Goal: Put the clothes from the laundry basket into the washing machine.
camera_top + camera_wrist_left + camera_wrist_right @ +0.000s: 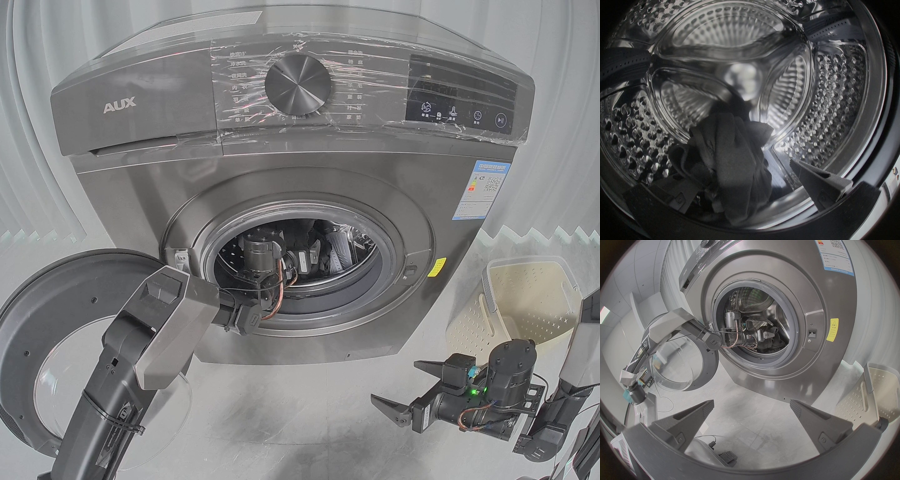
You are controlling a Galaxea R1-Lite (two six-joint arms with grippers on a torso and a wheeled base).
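The left gripper is spread wide over the dark clothes in the drum. It should pull straight out, snagging nothing. The right gripper is spread wide too.

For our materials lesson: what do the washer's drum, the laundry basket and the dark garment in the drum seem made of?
Drum: likely stainless steel, polished; it mirrors light across its dimpled, perforated wall.
Laundry basket: apparently cream plastic, matte, moulded with rows of holes.
Dark garment: soft fabric, matte; it lies in limp folds, fibre unclear.
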